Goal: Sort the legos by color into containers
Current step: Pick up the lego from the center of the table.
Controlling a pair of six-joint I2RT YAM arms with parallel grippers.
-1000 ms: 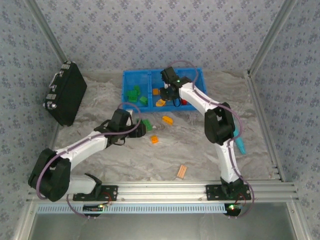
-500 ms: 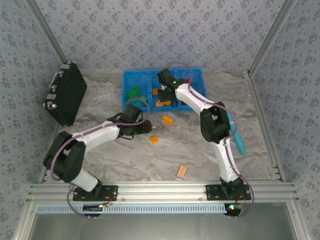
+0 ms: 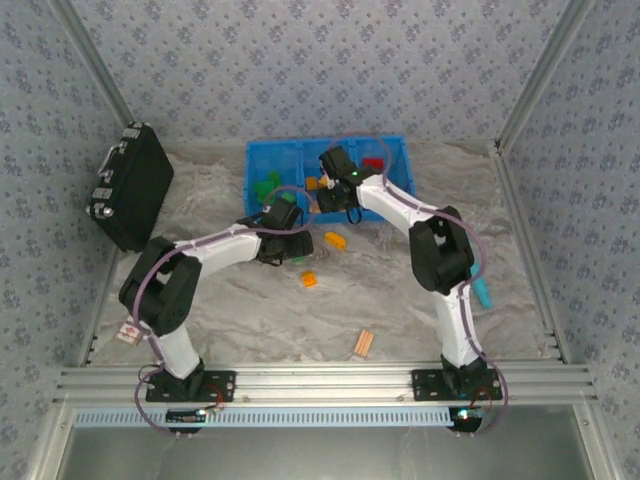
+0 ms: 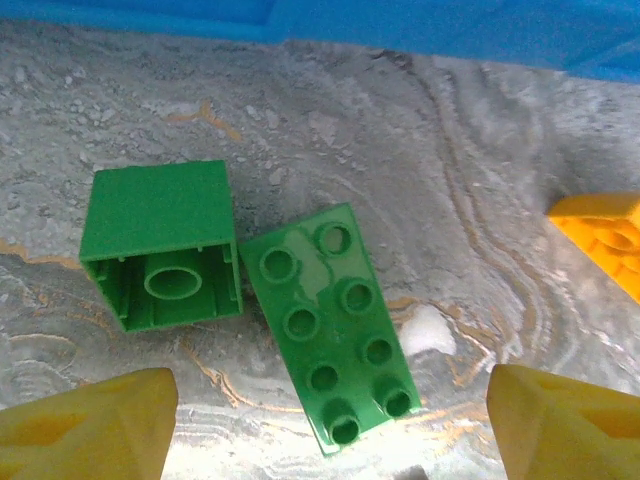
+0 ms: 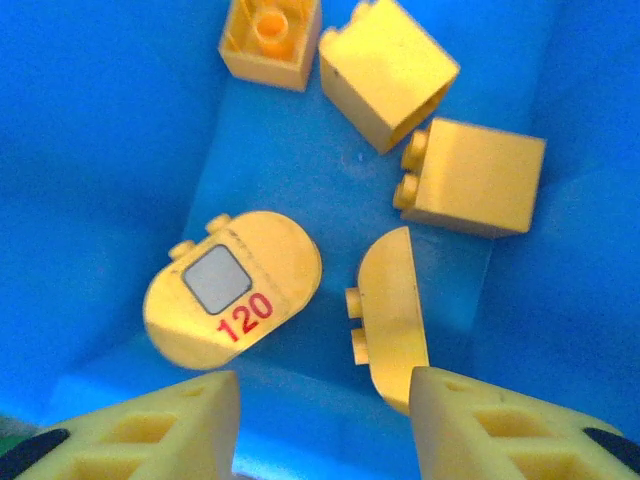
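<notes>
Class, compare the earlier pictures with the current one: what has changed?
The left fingers moved right, over two green bricks, open. The right fingers opened above the yellow bricks in the bin. Loose orange bricks, case and bin stayed put.

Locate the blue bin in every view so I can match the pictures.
Top external: blue bin at the back centre of the table.
Left wrist: the bin's wall runs along the top edge.
Right wrist: the bin's floor, under orange-yellow legos.
Shared landmark: the loose orange-yellow lego just before the bin's wall, at the left wrist view's right edge.
</notes>
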